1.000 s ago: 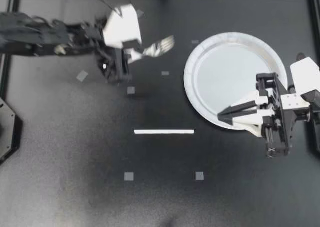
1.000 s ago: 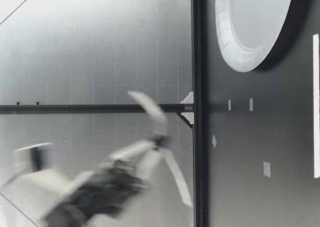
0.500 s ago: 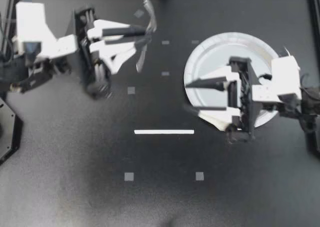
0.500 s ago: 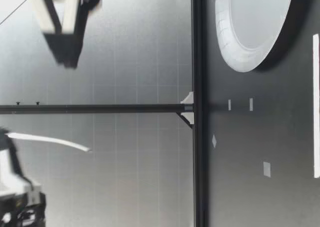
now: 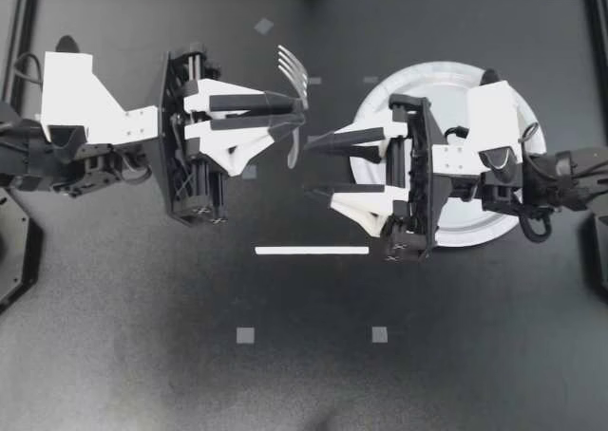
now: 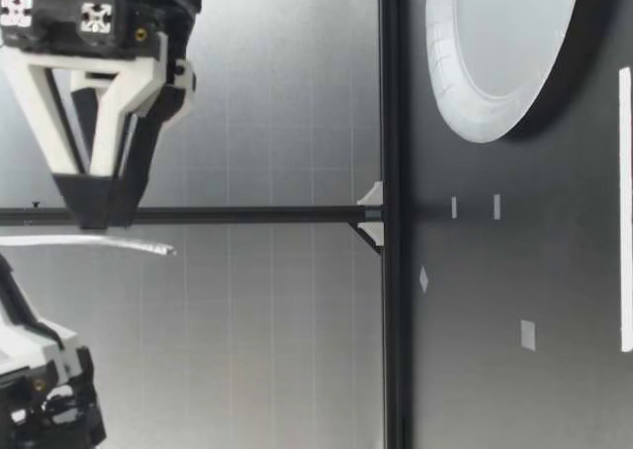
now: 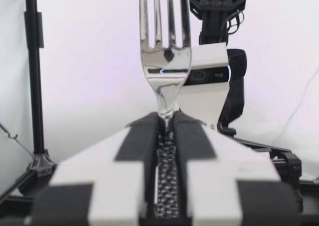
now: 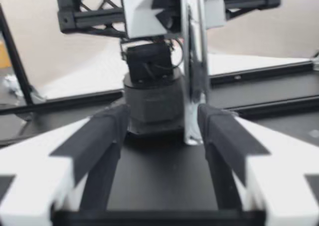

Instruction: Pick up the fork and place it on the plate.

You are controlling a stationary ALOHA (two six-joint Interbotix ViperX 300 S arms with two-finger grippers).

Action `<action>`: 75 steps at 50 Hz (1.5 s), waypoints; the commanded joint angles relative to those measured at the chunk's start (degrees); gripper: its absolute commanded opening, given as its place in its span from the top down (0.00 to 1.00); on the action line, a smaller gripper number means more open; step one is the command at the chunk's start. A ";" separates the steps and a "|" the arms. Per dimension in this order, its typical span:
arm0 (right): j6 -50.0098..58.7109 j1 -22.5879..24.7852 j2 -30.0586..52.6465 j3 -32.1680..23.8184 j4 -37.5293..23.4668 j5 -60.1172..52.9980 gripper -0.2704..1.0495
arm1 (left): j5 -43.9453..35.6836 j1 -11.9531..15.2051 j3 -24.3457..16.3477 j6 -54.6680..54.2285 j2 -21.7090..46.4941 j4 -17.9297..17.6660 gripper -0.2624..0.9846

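Spreading across the whole top view, the black bench (image 5: 304,384) carries a white paper plate (image 5: 432,73) on my right side, partly covered by my right arm (image 5: 560,170).

My left gripper (image 5: 300,110) reaches in toward the middle. Its fingers are clenched on the metal fork (image 5: 293,70) at the neck, just below the tines. My right gripper (image 5: 309,167) faces it from the plate's side, fingers spread wide and grasping nothing.

The fork lies crosswise to the left fingers, with its tines pointing away from the white tape strip (image 5: 312,251) and its handle end toward it. It is off the plate — beside the rim, and in the low view raised well above the bench.

In the left wrist view the two pads press together on the fork's neck, and the tines stand clear beyond them. In the right wrist view the handle stands between the spread fingers, close to one finger (image 8: 219,131) — whether it touches cannot be told.

The tape strip lies flat on the bench, nearer the camera side than both grippers. Small grey squares (image 5: 245,335) dot the surface around it.
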 commanded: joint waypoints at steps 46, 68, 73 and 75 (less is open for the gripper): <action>0.26 -1.49 1.32 -2.55 -0.35 -1.41 0.41 | -2.02 -2.11 -2.64 0.26 0.09 1.05 0.77; -0.35 -1.49 0.97 -2.46 -1.93 -1.41 0.92 | -1.32 -2.11 -2.20 -0.09 -0.35 0.97 0.76; -0.26 -1.49 0.79 -2.46 -2.11 -1.41 0.92 | 0.53 -2.11 -2.29 0.09 -0.79 0.97 0.72; -0.18 -1.49 0.79 -2.55 -2.29 -1.41 0.92 | 1.76 -2.11 -2.37 0.18 -0.97 1.05 0.68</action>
